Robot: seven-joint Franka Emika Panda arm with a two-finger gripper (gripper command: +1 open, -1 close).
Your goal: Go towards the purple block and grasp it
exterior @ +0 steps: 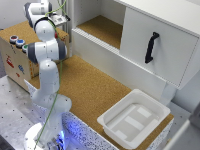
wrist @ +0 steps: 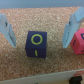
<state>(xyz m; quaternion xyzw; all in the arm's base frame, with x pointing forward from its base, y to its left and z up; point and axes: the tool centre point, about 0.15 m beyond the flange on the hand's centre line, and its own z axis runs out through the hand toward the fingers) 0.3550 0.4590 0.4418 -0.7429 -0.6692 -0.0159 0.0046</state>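
Note:
In the wrist view the purple block (wrist: 36, 44), a cube with a yellow ring and bar on its face, sits on a cork surface. My gripper (wrist: 38, 45) is open, with one pale blue finger (wrist: 7, 30) on each side of the block and a gap between each finger and it. In the exterior view the arm reaches up over the wooden box at the exterior view's left, and the gripper (exterior: 61, 20) hides the block there.
A pink block (wrist: 78, 42) lies just outside one finger. A white tray (exterior: 150, 107) stands at the cork table's near corner. A white cabinet with a black handle (exterior: 151, 47) fills the exterior view's right. Coloured buttons (exterior: 17, 41) sit on the wooden box.

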